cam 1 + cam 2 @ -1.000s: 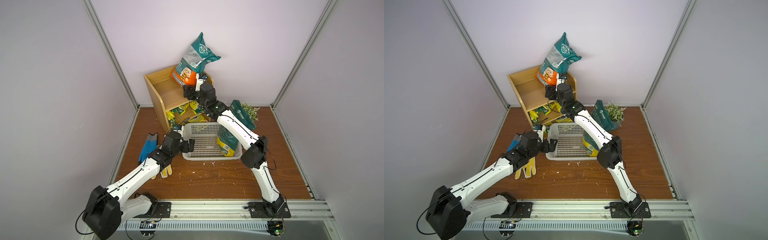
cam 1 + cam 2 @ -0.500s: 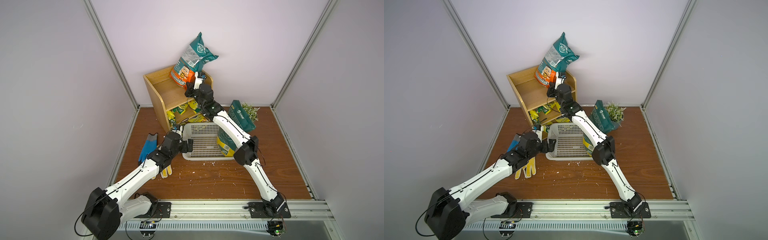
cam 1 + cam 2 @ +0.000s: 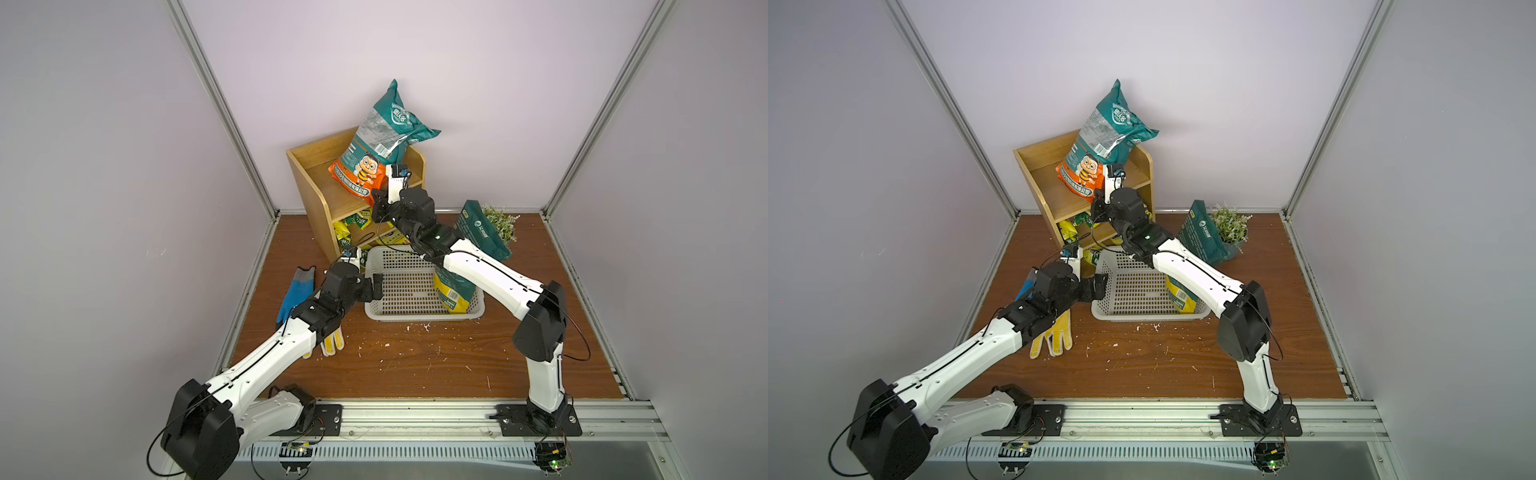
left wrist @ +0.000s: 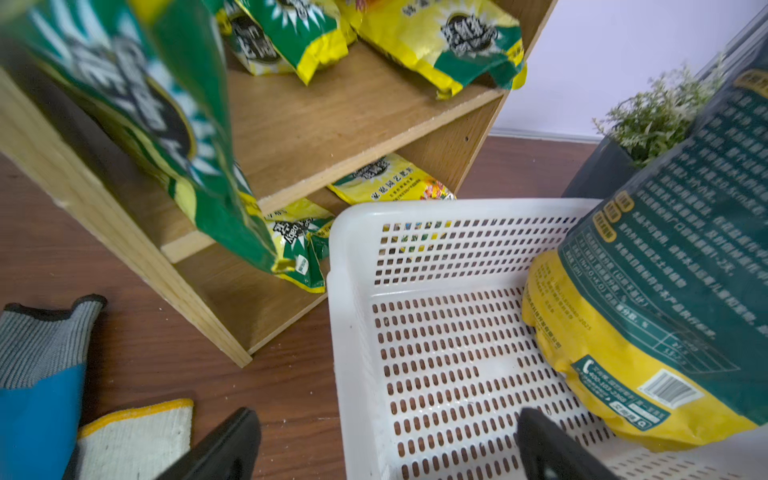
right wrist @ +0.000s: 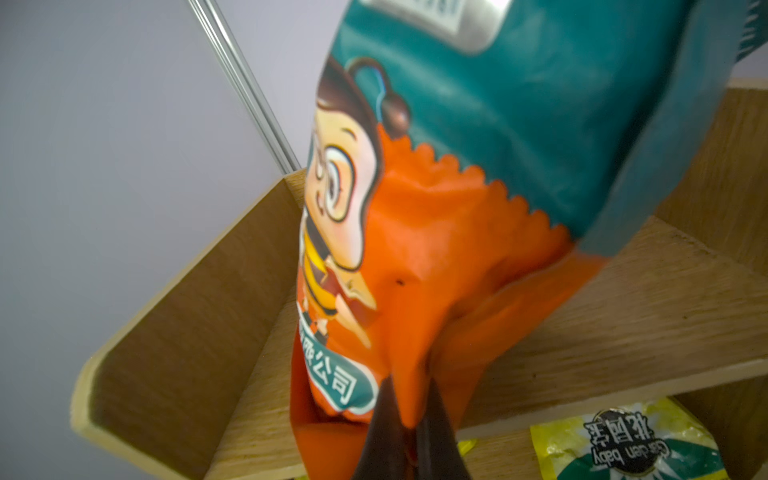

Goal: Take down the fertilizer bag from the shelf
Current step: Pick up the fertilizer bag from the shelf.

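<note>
Fertilizer bag (image 3: 376, 153), teal above and orange below with a cartoon bee, stands tilted on the top tier of the wooden shelf (image 3: 309, 195) in both top views, crumpled top rising over the rear panel; the wrist hides the right jaws at its lower corner. The left jaws are spread at the white perforated basket (image 3: 415, 313), just beside the shelf front, crumb-flecked table (image 3: 415, 365) open before it. From the left wrist, a blurred green-yellow packet (image 4: 158, 137) covers part of the shelf (image 4: 332, 124); the frame cuts off both jaws, set either side of the basket wall (image 4: 345, 291). From the right wrist, the right jaws are pressed together on the bag's (image 5: 436, 228) orange bottom fold at the tier's front edge.
</note>
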Robot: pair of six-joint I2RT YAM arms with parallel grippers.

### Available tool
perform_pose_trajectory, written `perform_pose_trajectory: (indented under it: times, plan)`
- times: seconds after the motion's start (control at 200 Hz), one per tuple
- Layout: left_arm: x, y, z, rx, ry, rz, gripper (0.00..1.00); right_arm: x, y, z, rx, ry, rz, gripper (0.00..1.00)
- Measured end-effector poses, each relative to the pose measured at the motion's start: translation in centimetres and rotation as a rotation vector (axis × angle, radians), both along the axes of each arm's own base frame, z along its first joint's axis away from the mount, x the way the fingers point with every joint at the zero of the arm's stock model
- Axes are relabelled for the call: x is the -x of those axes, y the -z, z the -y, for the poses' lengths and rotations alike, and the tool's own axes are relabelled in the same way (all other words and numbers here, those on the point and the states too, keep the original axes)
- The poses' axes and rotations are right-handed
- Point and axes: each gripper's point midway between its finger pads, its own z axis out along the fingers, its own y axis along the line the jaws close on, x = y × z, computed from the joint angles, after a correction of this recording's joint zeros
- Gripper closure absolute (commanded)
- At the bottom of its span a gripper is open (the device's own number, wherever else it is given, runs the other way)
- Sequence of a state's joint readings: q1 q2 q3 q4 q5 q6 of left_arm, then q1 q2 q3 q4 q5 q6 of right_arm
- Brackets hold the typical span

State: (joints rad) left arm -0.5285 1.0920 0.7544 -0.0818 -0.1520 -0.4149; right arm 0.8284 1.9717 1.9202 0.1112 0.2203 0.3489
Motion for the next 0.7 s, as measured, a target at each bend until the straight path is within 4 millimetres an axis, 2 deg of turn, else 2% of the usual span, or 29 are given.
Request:
perform_pose_trajectory:
  times: [0.035, 0.105, 0.175, 0.215, 0.345, 0.445, 0.696]
  plan:
    - [0.0, -0.4, -0.1, 0.003, -0.004, 0.01, 0.0, 0.2, 0.1, 0.0, -0.003, -0.007, 0.0, 0.57]
    - [0.1, -0.8, -0.3, 0.006, -0.011, 0.023, 0.0, 0.7, 0.7, 0.1, 0.017, -0.025, -0.011, 0.26]
    - [0.0, -0.9, -0.4, 0.003, -0.017, 0.025, 0.0, 0.8, 1.5, 0.3, 0.035, -0.025, -0.022, 0.1]
    - [0.0, -0.8, -0.5, 0.0, -0.021, 0.025, 0.01, 0.7, 1.5, 0.6, 0.041, -0.024, -0.021, 0.04]
    - [-0.1, -0.8, -0.8, -0.008, -0.03, 0.026, 0.0, 0.1, 1.3, 1.5, 0.054, -0.043, -0.024, 0.02]
    - [-0.3, -1.1, -0.7, -0.01, -0.031, 0.03, 0.0, -0.6, 0.4, 2.3, 0.035, -0.071, -0.036, 0.02]
    - [-0.4, -2.0, -0.8, -0.023, -0.028, 0.051, 0.01, -4.4, -5.4, 8.2, -0.08, -0.03, 0.019, 0.0]
